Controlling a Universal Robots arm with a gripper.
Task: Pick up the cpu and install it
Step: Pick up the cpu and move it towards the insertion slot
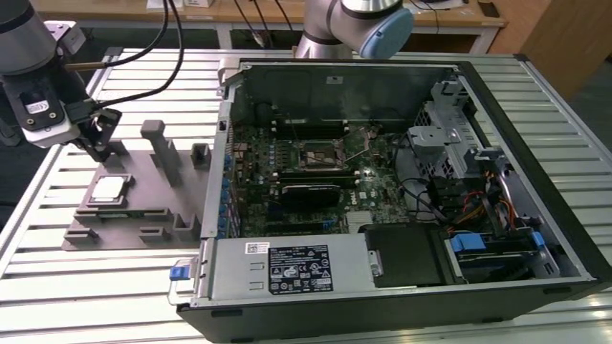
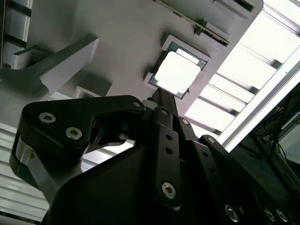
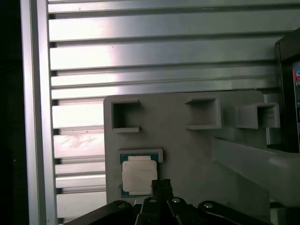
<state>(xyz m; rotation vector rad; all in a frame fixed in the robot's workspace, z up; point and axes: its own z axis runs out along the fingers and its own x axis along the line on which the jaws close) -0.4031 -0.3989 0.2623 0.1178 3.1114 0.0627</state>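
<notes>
The cpu (image 1: 107, 189) is a small square chip with a silvery top, lying flat in a recess of the grey plastic fixture (image 1: 143, 197) at the exterior view's left. My gripper (image 1: 99, 148) hangs just above the fixture, a little behind the chip, its dark fingers pressed together and holding nothing. In the first wrist view the joined fingertips (image 3: 161, 186) reach over the edge of the cpu (image 3: 137, 174). The second wrist view shows the cpu (image 2: 178, 74) just beyond the gripper (image 2: 158, 97). The open socket (image 1: 320, 156) sits mid-motherboard.
An open computer case (image 1: 535, 179) lies on the slatted metal table (image 1: 115, 287), right of the fixture. The fixture carries upright blocks (image 1: 158, 143) beside the gripper. A green board (image 1: 105, 212) rests in a slot in front of the cpu. The arm's base (image 1: 325, 36) stands behind the case.
</notes>
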